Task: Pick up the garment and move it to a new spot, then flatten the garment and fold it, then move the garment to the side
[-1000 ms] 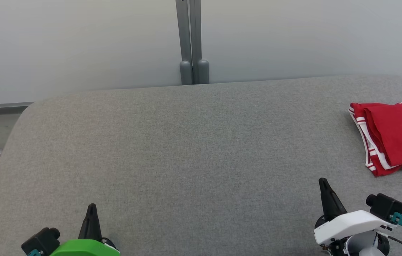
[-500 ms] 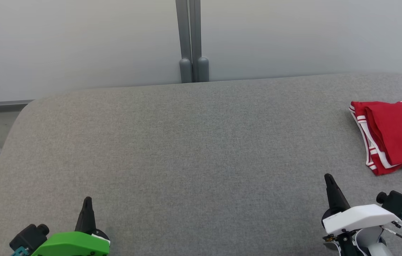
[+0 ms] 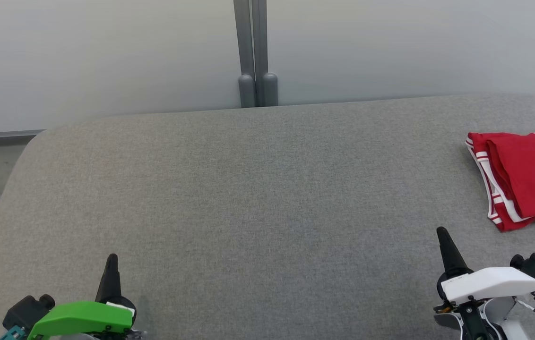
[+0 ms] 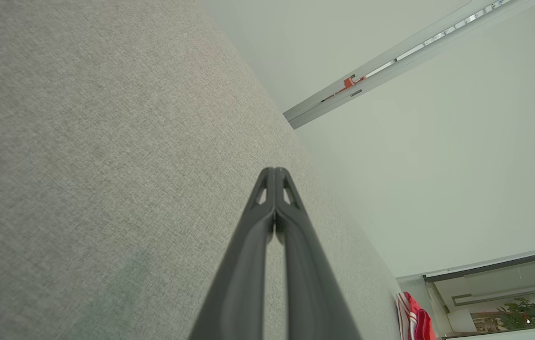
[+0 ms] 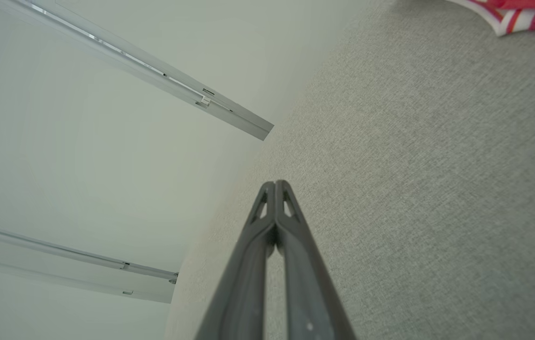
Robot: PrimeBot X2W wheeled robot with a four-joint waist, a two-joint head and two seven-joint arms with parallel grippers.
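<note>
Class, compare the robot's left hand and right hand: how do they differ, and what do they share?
The left hand has a green cover; the right hand has a white one. The right hand sits near the red garment; the left hand is far from it. Both are shut and empty.

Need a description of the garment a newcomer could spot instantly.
Start at the wide grey padded table. Follow it to the right edge, beyond the right gripper. There lies the folded garment: bright red with white-striped trim against plain grey.

Closed left tool [image 4: 274,175] above grey cushion [image 4: 83,141].
</note>
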